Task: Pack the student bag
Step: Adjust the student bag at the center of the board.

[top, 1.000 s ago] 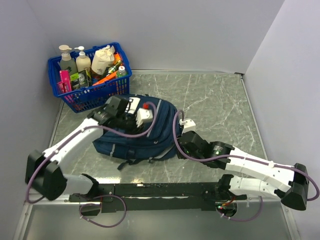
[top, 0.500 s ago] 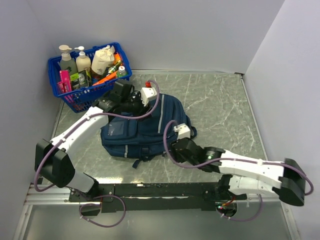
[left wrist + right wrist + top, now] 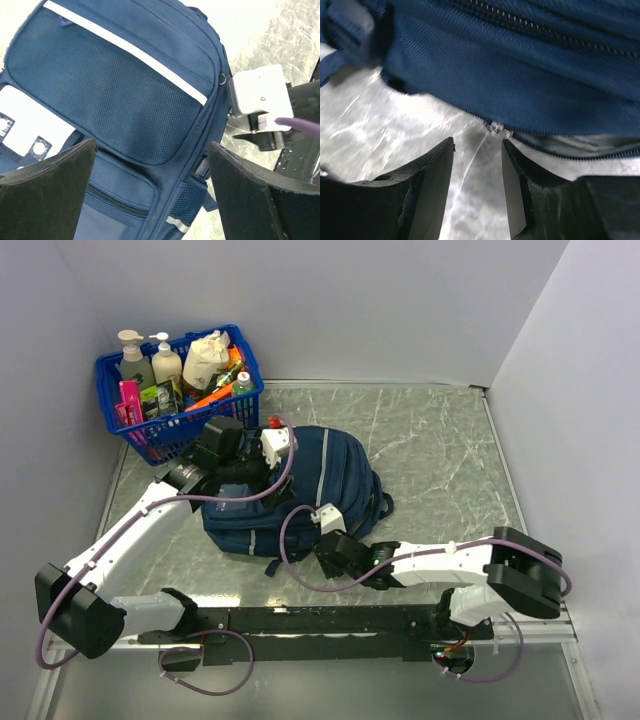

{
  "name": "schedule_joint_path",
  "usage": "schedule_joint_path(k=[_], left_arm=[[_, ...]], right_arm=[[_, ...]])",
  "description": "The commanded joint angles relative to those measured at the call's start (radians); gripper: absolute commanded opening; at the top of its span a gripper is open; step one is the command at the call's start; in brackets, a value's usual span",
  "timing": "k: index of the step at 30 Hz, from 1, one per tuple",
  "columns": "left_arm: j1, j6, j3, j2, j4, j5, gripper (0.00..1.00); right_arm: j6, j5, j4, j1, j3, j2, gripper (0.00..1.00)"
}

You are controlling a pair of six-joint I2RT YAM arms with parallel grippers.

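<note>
navy student bag (image 3: 300,490) lying flat left of centre on desk (image 3: 430,440), left hand (image 3: 152,145) spread wide over its front, empty, right hand (image 3: 477,142) partly open by zip pull (image 3: 496,128), holding nothing

1. No word, brand or number is made out on the large navy blue fabric backpack (image 3: 115,95) in any view.
2. Two small round printed marks are seen on its white rectangular front patch (image 3: 22,125); what they say cannot be read.
3. Coloured printing is seen on the cream pump bottles (image 3: 133,365) and the pink packet (image 3: 130,402) in the blue plastic mesh basket (image 3: 205,423), all too small to be read.
</note>
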Motion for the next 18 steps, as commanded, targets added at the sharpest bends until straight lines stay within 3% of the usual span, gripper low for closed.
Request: schedule_joint_path(k=[1, 8, 14, 17, 18], left_arm=[[-0.001, -0.043, -0.053, -0.033, 0.019, 0.025, 0.96], [0.000, -0.019, -0.082, -0.041, -0.015, 0.033, 0.96], [0.000, -0.031, -0.185, -0.087, 0.036, 0.065, 0.96], [0.000, -0.031, -0.195, -0.101, 0.019, 0.093, 0.98], [0.000, -0.028, -0.199, -0.107, 0.017, 0.097, 0.99]], right_arm=[[0.032, 0.184, 0.129, 0.023, -0.015, 0.064, 0.50], [0.130, 0.462, 0.118, 0.068, 0.025, 0.198, 0.48], [0.113, 0.513, 0.176, 0.103, 0.016, 0.195, 0.43], [0.104, 0.514, 0.228, 0.106, -0.029, 0.156, 0.33], [0.103, 0.507, 0.239, 0.108, -0.038, 0.138, 0.24]])
